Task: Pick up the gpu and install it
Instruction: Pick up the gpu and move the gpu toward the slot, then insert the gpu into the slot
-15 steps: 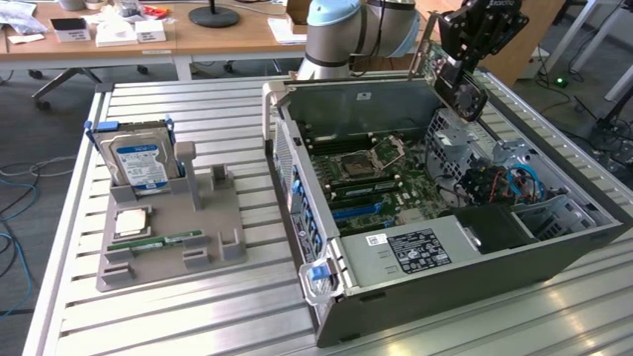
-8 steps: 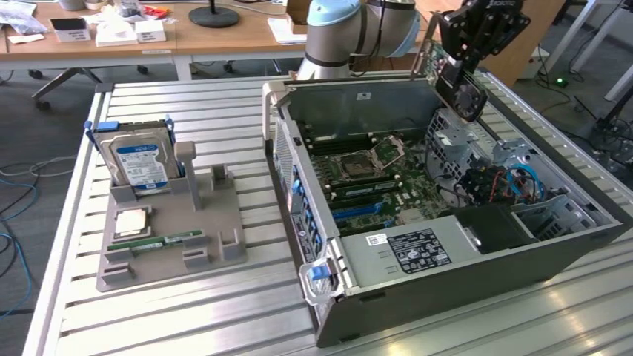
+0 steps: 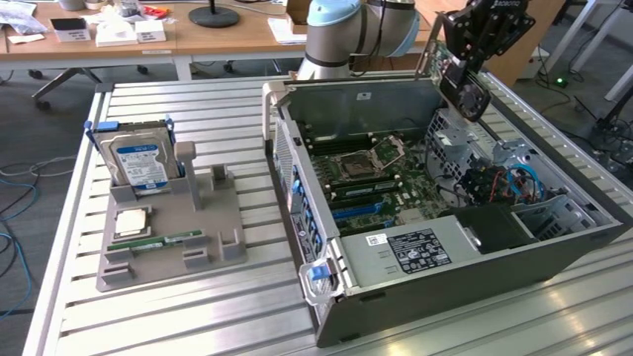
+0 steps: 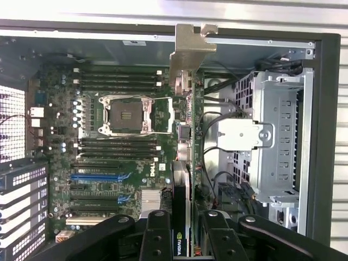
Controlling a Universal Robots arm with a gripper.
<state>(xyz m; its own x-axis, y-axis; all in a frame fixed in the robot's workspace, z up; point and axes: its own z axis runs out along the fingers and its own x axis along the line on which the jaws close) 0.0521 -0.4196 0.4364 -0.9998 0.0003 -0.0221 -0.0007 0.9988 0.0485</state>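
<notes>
GPU (image 4: pixel 182 185), clamped across its flat faces in my end effector (image 4: pixel 185 223) above the computer case (image 3: pixel 475 289), looks stiff, fairly light and fragile, best held away from its contacts.

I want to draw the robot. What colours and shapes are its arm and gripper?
The arm is made of fat silver-grey tubes with pale blue round caps at the joints. The gripper is black, with chunky jointed fingers dotted with small round screw holes.
</notes>
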